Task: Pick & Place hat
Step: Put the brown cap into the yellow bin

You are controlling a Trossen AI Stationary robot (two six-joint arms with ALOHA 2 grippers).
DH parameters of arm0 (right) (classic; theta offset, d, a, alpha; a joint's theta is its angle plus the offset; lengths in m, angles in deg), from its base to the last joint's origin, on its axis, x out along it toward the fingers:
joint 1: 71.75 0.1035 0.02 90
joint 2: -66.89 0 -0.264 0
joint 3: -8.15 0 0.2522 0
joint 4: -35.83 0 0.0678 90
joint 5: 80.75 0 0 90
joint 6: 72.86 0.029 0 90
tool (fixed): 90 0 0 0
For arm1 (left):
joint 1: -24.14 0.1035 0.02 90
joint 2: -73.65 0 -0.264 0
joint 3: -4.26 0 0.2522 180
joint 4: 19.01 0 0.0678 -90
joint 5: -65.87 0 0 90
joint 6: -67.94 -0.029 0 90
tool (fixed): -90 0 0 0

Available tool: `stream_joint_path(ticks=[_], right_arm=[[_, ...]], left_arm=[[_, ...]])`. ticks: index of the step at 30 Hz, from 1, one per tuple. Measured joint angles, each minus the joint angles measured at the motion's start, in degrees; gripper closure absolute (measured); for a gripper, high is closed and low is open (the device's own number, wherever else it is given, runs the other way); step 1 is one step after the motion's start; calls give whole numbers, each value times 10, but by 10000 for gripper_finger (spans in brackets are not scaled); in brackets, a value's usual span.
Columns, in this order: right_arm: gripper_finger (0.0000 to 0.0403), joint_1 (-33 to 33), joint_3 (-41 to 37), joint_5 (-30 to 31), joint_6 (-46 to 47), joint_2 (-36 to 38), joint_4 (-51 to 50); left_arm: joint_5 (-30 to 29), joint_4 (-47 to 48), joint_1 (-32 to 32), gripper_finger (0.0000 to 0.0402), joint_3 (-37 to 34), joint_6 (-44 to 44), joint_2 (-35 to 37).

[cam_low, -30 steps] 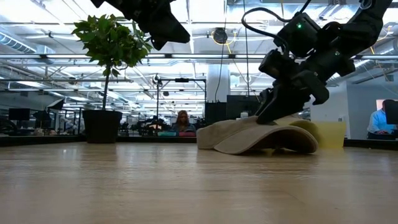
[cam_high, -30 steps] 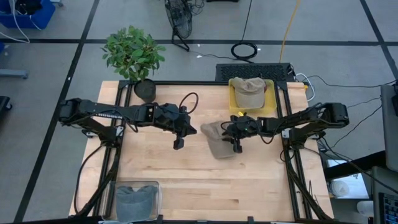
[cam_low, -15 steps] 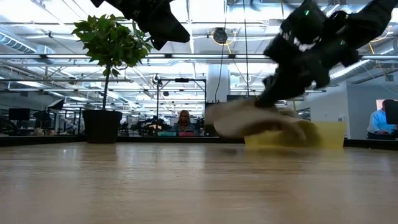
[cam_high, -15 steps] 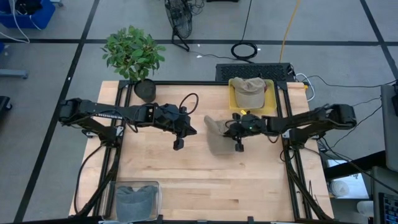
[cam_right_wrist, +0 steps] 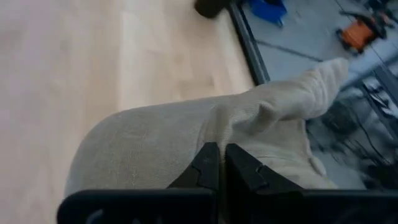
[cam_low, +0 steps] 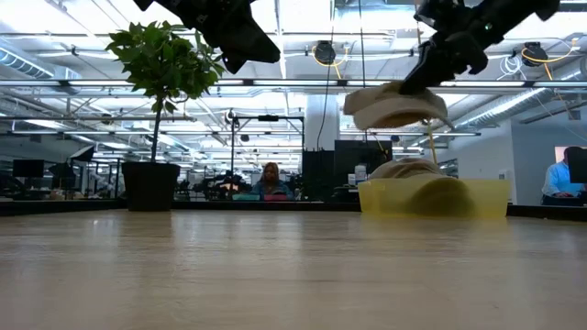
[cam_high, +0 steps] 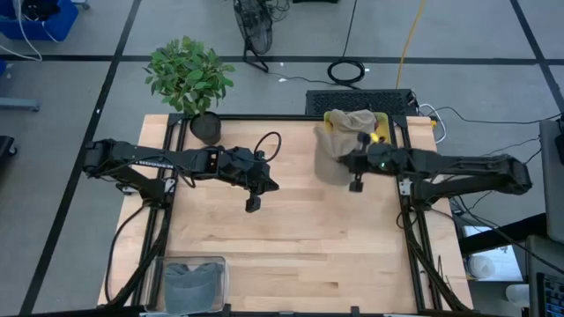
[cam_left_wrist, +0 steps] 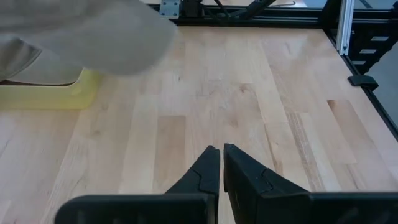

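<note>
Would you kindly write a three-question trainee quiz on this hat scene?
1. True or false: the right gripper holds a hat in the air.
2. What already lies in the yellow bin? A) a hat B) a plant C) nothing
3. Fill in: the left gripper is ____ and holds nothing.

Key: 1 true; 2 A, a second hat; 3 shut.

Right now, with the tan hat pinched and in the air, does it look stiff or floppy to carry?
Probably floppy: the hat puckers where the right gripper pinches it. Its brim likely has some stiffness, since in the low view it holds a curve above the yellow bin. It seems light.
</note>
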Motion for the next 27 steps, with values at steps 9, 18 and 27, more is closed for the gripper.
stream_joint_path(ticks=[9, 18, 27], right_arm=[[402, -141, 49, -43, -98, 4, -169], [402, -238, 49, -68, -276, -36, -127], [398, -307, -4, -123, -340, -83, -57]], left_arm=[[0, 0, 0, 378, 0, -1, 0], [0, -1, 0, 378, 0, -4, 0], [0, 0, -1, 378, 0, -3, 0]])
